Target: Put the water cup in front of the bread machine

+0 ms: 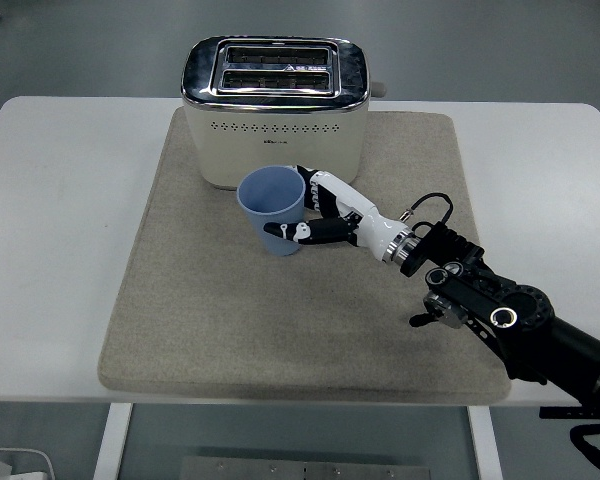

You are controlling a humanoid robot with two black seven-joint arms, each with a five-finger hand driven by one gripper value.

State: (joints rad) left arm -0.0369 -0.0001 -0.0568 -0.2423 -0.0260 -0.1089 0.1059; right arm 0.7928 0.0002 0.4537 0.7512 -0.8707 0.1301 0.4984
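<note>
The blue water cup [271,202] is upright on the beige mat [230,310], just in front of the cream and chrome toaster [275,108]. My right hand [315,212] reaches in from the lower right and wraps the cup's right side, thumb across its near face and fingers behind it. The cup's base looks to be on or barely above the mat; I cannot tell which. No left arm shows in the picture.
The mat covers the middle of the white table [60,200]. My right forearm [500,315] crosses the mat's near right corner. Grey floor lies beyond the table's far edge.
</note>
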